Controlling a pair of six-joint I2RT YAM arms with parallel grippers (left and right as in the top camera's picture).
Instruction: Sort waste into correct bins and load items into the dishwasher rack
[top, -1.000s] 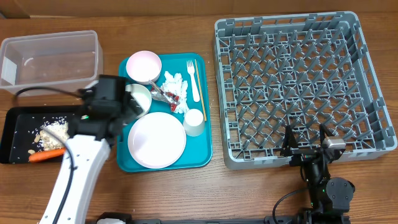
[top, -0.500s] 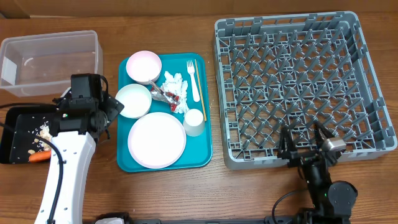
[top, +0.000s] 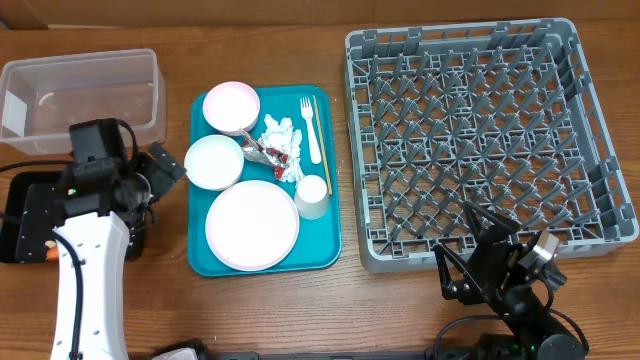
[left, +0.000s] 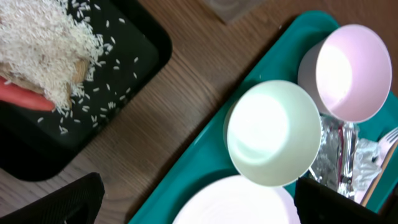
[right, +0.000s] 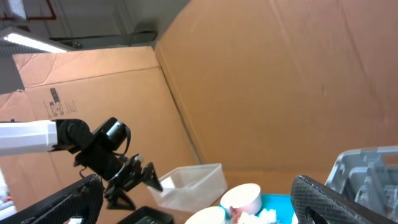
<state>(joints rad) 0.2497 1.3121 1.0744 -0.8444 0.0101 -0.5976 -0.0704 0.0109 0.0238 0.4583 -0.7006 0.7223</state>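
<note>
Wood table (top: 400, 310), cardboard walls (right: 280, 74). Black tray (left: 134, 43) near-left: rice (left: 37, 43), carrot (left: 22, 96). Teal tray (top: 325, 255) ctr: plate (top: 252, 225), bowls (top: 214, 161), cup (top: 313, 190), napkins (top: 280, 135). Rack (top: 357, 150) right. L gripper (top: 165, 172), R gripper (top: 470, 255): jaws spread.

Bright, even light — glaring bowls (left: 273, 132)

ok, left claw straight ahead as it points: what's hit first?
Probably bare table between black tray and teal tray, maybe that rim by the near bowl; depth unclear. The left claw is open, empty.
</note>
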